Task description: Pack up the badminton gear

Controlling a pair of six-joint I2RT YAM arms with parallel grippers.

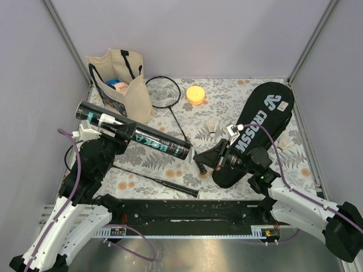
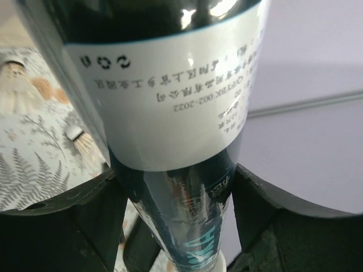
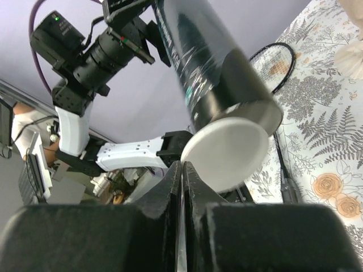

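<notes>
Three lilac walls (image 1: pixel 198 34); fern-print tablecloth (image 1: pixel 227 90); CROSSWAY cover (image 1: pixel 272 107) lying on it

Pale lilac walls (image 1: pixel 198 34) enclose the table (image 1: pixel 244 90) on three sides, joined by grey metal corner posts (image 1: pixel 68 39). A fern-and-flower print (image 1: pixel 298 161) (grey leaves, orange blooms) covers the tabletop under even light.

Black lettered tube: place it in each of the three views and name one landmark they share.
Top external: the black tube runs diagonally left of centre, held in the left gripper.
Left wrist: the tube fills the upper middle, white label showing, running down between the fingers.
Right wrist: the tube is upper centre, white end cap toward the camera.
Shared landmark: the fern-print tablecloth.
</notes>
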